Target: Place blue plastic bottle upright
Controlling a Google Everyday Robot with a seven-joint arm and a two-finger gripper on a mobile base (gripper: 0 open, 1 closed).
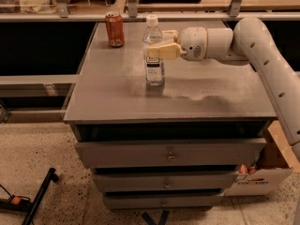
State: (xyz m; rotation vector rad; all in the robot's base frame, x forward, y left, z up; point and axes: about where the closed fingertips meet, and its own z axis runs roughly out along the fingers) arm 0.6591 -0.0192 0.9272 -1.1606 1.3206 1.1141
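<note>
Nearest, at the front: a stack of grey drawers [168, 154], with a cardboard box [255, 182] on the floor to their right. Above them, the grey tabletop [112, 97]. Standing on it a little left of the middle, base down and white cap up: the blue plastic bottle [154, 64] — long axis vertical, no visible lean. Reaching in level from the right, at right angles to that axis: the gripper [158, 42], opening at the bottle's shoulder just above the label, one tan finger [164, 51] across the near side and the other behind. Nothing else between its fingers. Judged from this, upright placement as good as done; left to do, only opening the jaws fully and drawing back to the right along the arm's own line — no sideways brush that could tip so tall and light a thing. Farther back and to the left, well apart: a red soda can [114, 29], upright near the far edge. Beyond that, a metal rail [187, 17].
</note>
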